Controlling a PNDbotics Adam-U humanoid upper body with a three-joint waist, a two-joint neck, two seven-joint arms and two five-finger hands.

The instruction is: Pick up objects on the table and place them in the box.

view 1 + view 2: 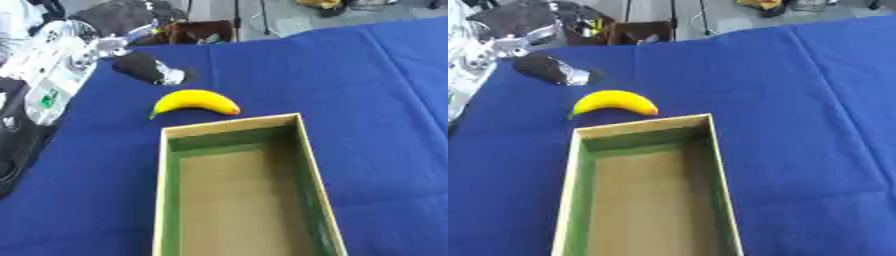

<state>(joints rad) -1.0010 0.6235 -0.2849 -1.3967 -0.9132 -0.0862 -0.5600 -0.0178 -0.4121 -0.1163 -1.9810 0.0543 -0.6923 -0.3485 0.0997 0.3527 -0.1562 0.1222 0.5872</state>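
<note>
the desk (367,90), covered in a deep blue cloth with faint creases, carried two things. a long open cardboard box (312,155) with green inner walls and a plain brown bottom lay on it, running from the middle toward the near edge. a curved yellow banana (194,102) lay on the cloth just beyond the box's far end, apart from it. farther back to the left my left gripper's dark finger with a shiny silver end (146,68) was held above the desk.
</note>
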